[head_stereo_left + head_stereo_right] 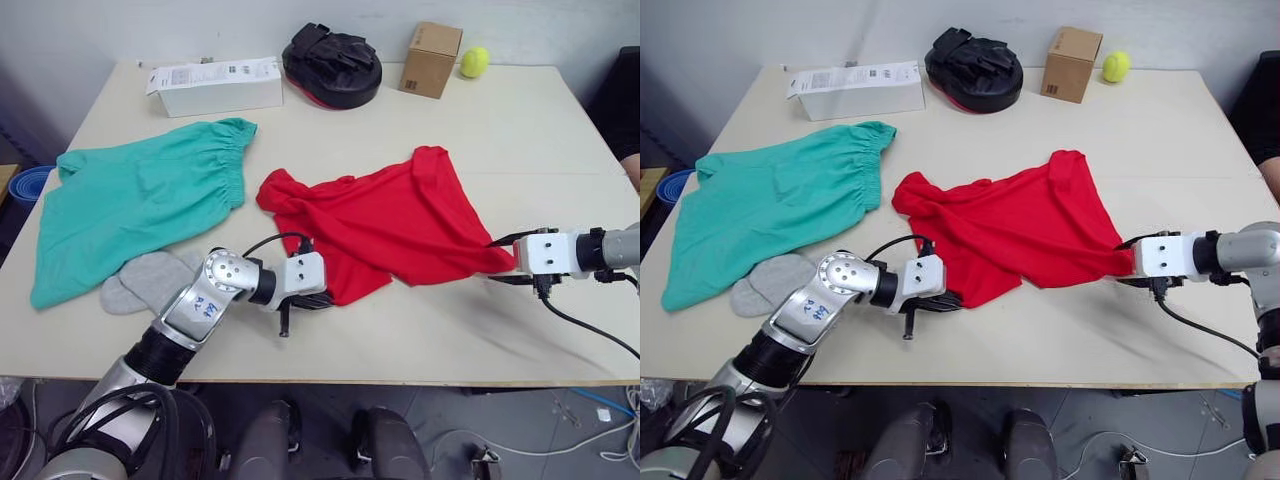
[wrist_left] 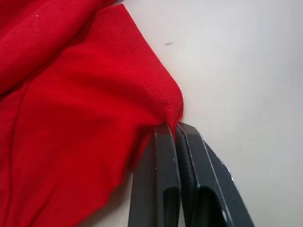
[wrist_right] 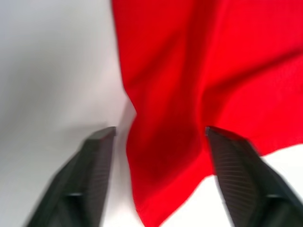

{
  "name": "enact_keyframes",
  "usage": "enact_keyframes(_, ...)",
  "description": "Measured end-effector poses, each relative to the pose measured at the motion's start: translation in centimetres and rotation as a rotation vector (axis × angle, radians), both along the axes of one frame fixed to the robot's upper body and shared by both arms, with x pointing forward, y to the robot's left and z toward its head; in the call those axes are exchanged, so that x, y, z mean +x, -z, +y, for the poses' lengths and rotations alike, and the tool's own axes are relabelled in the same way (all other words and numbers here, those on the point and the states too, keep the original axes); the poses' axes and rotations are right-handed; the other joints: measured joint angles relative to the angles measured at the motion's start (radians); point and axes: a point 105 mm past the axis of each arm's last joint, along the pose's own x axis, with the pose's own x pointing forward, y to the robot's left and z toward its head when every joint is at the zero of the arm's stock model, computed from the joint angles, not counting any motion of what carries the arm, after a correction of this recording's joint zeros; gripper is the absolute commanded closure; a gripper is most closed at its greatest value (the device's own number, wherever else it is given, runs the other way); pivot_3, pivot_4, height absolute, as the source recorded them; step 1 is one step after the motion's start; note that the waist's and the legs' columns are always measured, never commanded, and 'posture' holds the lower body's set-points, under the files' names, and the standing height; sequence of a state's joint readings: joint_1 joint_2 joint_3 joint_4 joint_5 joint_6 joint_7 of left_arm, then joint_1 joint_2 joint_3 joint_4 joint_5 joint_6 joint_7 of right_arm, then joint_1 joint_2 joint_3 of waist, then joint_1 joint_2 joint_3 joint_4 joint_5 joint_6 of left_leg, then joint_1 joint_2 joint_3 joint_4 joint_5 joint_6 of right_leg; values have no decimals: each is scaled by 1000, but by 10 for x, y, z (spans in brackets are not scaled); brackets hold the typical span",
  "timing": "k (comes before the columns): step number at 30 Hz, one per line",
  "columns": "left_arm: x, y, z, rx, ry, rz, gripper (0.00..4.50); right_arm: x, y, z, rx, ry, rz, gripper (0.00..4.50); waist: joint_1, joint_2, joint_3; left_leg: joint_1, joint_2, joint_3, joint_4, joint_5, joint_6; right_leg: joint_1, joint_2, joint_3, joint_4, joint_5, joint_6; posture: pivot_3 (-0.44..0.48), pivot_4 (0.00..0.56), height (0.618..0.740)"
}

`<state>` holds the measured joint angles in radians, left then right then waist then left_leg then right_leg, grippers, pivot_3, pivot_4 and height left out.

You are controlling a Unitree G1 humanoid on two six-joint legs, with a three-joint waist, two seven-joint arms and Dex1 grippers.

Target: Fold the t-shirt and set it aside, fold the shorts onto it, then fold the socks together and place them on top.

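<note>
Left gripper (image 2: 176, 126) clenched on t-shirt (image 1: 390, 220) hem, right gripper (image 3: 160, 133) spread astride its other corner.

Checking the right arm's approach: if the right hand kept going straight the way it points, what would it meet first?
Most likely the t-shirt: its red corner already lies between the open fingers of the right hand, pointed toward the cloth.

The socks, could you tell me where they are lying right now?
In the left eye view the socks lie near the table's front edge on the robot's left, against the shorts' lower hem and just beyond the left arm.
</note>
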<state>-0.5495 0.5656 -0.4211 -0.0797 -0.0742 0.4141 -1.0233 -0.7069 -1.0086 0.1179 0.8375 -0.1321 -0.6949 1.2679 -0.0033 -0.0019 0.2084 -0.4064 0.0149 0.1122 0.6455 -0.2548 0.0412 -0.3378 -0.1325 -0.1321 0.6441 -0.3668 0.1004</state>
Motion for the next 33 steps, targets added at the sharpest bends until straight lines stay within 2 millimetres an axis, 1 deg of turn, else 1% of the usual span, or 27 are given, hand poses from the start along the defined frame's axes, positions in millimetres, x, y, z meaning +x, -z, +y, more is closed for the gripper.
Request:
enact_keyframes(4,-3,0,2,4,3,4,4500,2,8,-8,-38,31,7,1577,-1,0,0,0,0,0,0,0,0,0,0,0,0,0,0,0,150,740)
enact_keyframes(8,-4,0,3,10,-1,11,4500,6,7,-13,-37,60,-6,1577,-1,0,0,0,0,0,1,0,0,0,0,0,0,0,0,0,150,740)
enact_keyframes(12,-4,0,4,11,-6,16,4500,7,7,-14,-51,59,-14,1577,-1,0,0,0,0,0,1,0,0,0,0,0,0,0,0,0,150,740)
enact_keyframes(15,-4,0,5,17,-9,15,4500,9,9,-15,-67,63,-20,2169,-1,0,0,0,0,0,2,0,0,1,0,0,1,0,0,0,150,740)
enact_keyframes(21,-6,-1,8,29,-12,13,4500,8,15,-19,-87,77,-9,4315,-1,0,0,0,0,0,2,0,0,1,0,1,1,0,0,0,150,740)
enact_keyframes(22,-7,-1,8,29,-13,14,4500,8,15,-19,-90,75,-7,4462,-1,0,0,0,0,0,2,0,0,1,0,1,1,0,0,0,150,740)
enact_keyframes(24,-8,-1,11,32,-18,20,4500,8,15,-19,-89,70,-2,4462,-2,0,0,0,0,0,1,0,0,0,0,1,1,0,0,0,150,740)
enact_keyframes(27,-16,0,22,54,-9,43,4500,4,16,-17,-79,52,30,4462,-3,0,0,0,1,0,1,0,0,0,0,1,1,0,0,0,150,740)
enact_keyframes(29,-28,0,38,90,5,75,4500,-2,16,-16,-72,27,66,4462,-5,0,0,0,1,0,0,0,0,0,0,1,0,0,0,0,150,740)
enact_keyframes(33,-43,0,66,161,21,122,4500,-16,20,-15,-57,-17,155,4462,-4,0,0,0,1,0,1,0,0,0,0,1,0,0,0,0,150,740)
